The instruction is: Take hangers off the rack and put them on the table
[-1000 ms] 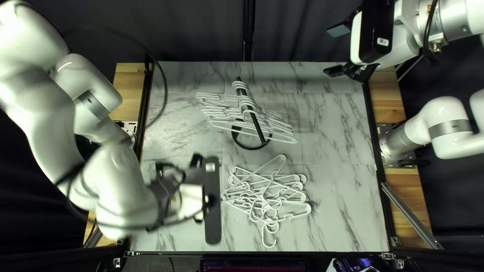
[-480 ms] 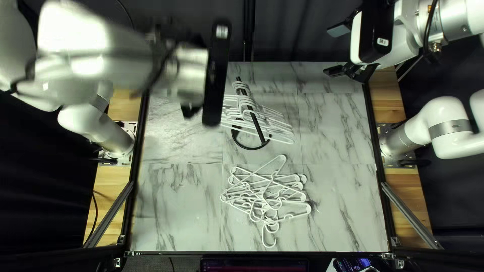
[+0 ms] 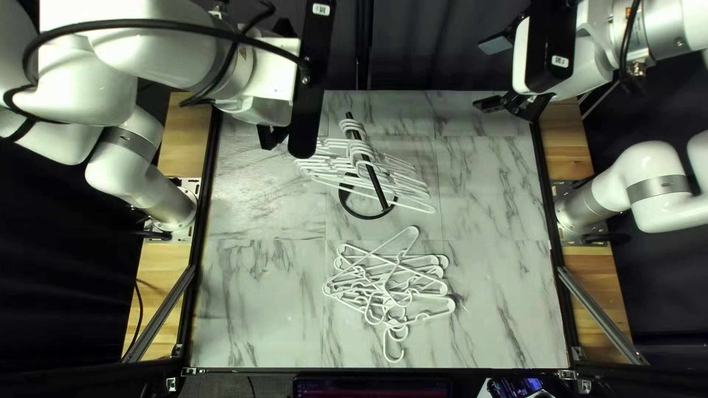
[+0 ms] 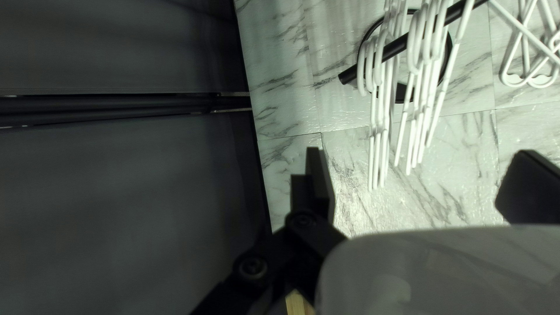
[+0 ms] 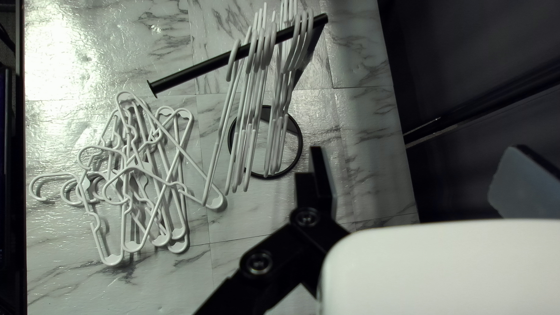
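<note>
White hangers (image 5: 251, 131) hang bunched along the black rack (image 5: 192, 71). Beside the rack, more hangers (image 5: 133, 247) lie tangled on the marbled table (image 5: 116, 297). Across the rack from them is a dark curtain (image 5: 496, 35). Nearer the camera than the rack, the right gripper (image 3: 492, 74) has its fingers spread.

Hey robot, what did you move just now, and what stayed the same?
My left arm swung from beside the hanger pile, near the table's near edge, to the far side, by the rack. Its gripper is open now, holding nothing; I can't see that it grabbed or let go of anything. My right arm and the pile look the same.
</note>
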`<state>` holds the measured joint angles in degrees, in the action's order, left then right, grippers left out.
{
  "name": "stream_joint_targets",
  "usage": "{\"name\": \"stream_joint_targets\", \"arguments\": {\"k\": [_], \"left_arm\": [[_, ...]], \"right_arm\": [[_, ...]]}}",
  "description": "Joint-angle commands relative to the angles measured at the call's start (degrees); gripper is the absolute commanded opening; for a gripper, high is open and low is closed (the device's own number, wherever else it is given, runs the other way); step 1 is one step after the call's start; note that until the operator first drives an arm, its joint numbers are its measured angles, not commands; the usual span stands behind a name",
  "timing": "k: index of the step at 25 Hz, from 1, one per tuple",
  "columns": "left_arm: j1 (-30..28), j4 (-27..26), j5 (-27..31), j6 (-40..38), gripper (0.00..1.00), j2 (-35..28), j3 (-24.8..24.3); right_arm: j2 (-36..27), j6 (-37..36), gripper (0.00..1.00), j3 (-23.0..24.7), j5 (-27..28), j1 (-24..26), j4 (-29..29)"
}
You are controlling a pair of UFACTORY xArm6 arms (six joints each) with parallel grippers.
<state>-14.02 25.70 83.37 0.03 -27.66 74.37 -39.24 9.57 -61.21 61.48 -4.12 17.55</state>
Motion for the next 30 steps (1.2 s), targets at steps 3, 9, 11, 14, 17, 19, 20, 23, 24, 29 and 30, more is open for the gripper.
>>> {"name": "stream_joint_targets", "arguments": {"k": [3,9,11,14,17,19,20,23,24,29,30], "left_arm": [[3.5,-1.3,4.5,-0.8,1.00,-7.4,0.6],[9.1,-3.5,4.2,-1.3,1.00,-16.7,-3.0],[10.8,-4.7,3.2,-2.2,1.00,-18.0,-3.7],[11.7,-6.1,1.9,-4.8,1.00,-18.7,-4.5],[14.1,-9.0,-0.8,-4.5,1.00,-20.6,-6.1],[21.5,-17.5,-4.9,3.0,1.00,-22.1,-8.3],[24.4,-21.3,-5.7,6.3,1.00,-22.1,-8.6],[26.6,-26.2,-6.2,10.8,1.00,-21.0,-8.7],[26.3,-26.4,-6.0,11.4,1.00,-20.7,-8.6],[23.0,-23.1,-4.5,11.7,1.00,-20.0,-7.8],[23.0,-23.1,-4.5,11.7,1.00,-20.0,-7.8]], "right_arm": [[0.0,0.0,1.00,0.0,0.0,0.0,0.0],[0.0,0.0,1.00,0.0,0.0,0.0,0.0],[0.0,0.0,1.00,0.0,0.0,0.0,0.0],[0.0,0.0,1.00,0.0,0.0,0.0,0.0],[0.0,0.0,1.00,0.0,0.0,0.0,0.0],[0.0,0.0,1.00,0.0,0.0,0.0,0.0],[0.0,0.0,1.00,0.0,0.0,0.0,0.0],[0.0,0.0,1.00,0.0,0.0,0.0,0.0],[0.0,0.0,1.00,0.0,0.0,0.0,0.0],[0.0,0.0,1.00,0.0,0.0,0.0,0.0],[0.0,0.0,1.00,0.0,0.0,0.0,0.0]]}}
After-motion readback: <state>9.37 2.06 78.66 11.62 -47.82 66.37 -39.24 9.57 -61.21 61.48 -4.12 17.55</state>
